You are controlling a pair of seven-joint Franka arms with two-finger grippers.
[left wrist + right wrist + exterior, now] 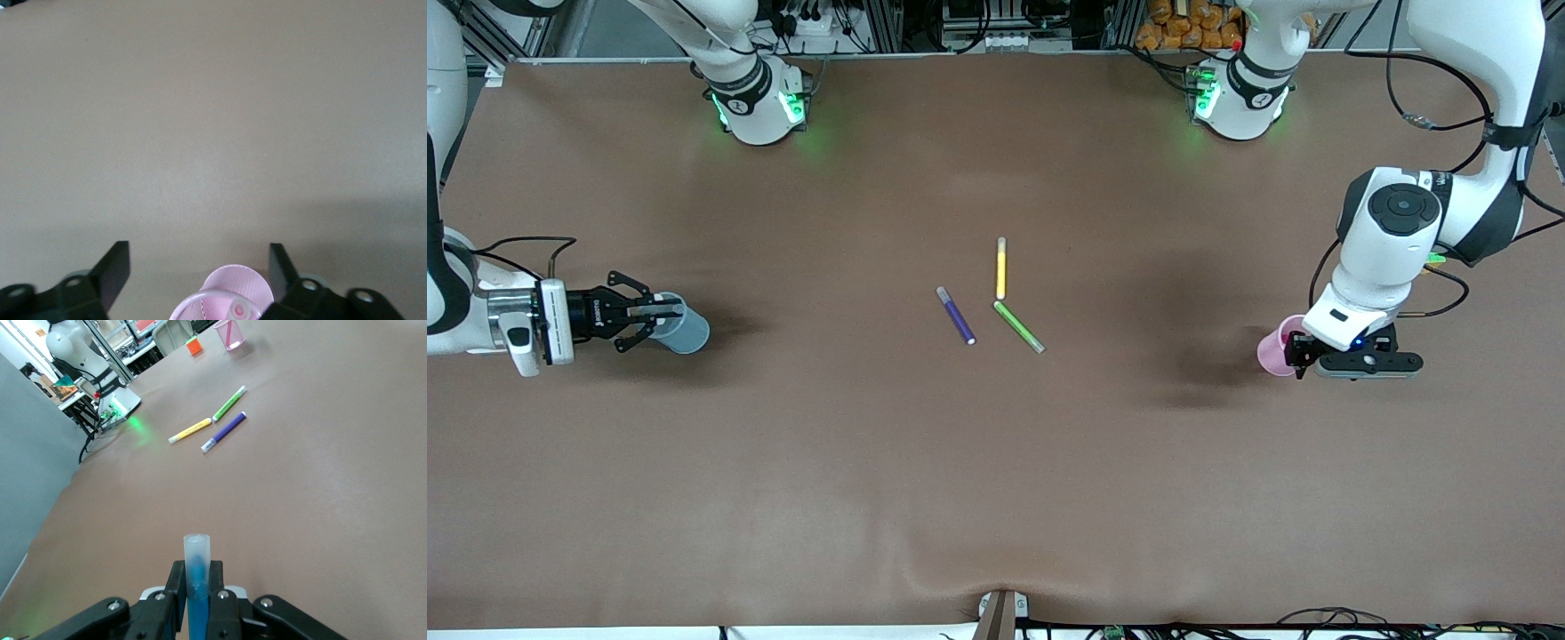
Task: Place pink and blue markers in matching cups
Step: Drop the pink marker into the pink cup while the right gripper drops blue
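Delivery is the step in hand, judged from how both arms sit at their cups. The right gripper [660,313] is raised at the right arm's end of the surface [996,462], its jaws closed on the blue marker [197,577], whose greyish tip sticks out past the jaw ends. In the front view those jaw ends sit at the rim of the blue cup [683,330], so the marker appears poised at the mouth or partly in; which of the 2 cannot be told. The left gripper [198,272] hangs over the pink cup [230,297], jaws spread wide with nothing between them, and a pink marker [238,311] tip shows inside the cup just below the gap, so that half looks finished. Next, the right jaws need to part so the blue marker drops fully in, without nudging the light cup over. The 3 spare pens, purple pen [956,316], yellow pen [1001,268] and green pen [1019,327], lie well apart from both jaws, mid-surface.
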